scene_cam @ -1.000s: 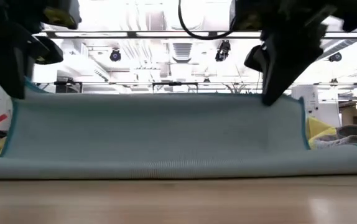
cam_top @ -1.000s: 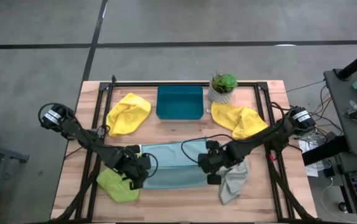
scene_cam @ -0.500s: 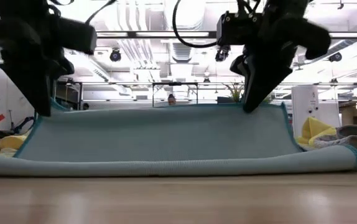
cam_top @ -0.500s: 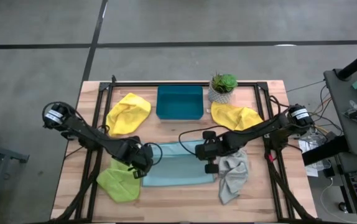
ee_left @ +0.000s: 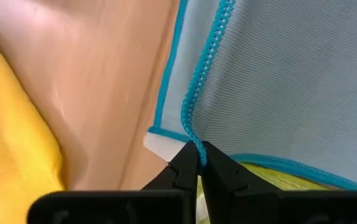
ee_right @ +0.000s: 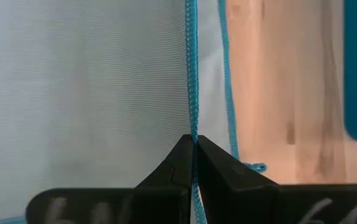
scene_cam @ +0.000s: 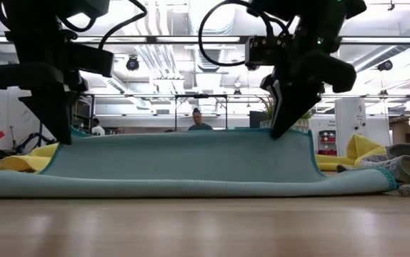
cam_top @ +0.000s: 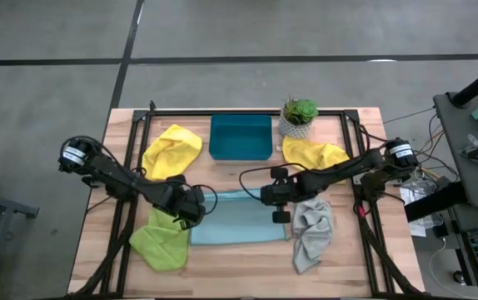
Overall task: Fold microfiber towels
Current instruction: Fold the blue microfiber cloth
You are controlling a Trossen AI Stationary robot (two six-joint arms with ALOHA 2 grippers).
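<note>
Both grippers (jaws pinched) hide the light blue towel's [cam_top: 237, 223] corners.

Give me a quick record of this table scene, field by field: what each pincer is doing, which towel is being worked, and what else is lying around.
towel in work: light blue microfiber towel, near edge lifted, being folded
left pincer: shut on the towel's left corner
right pincer: shut on the towel's right corner
waiting towels: two yellow microfiber towels, lime green microfiber towel, grey microfiber towel
other items: teal rectangular tray, small potted plant
</note>
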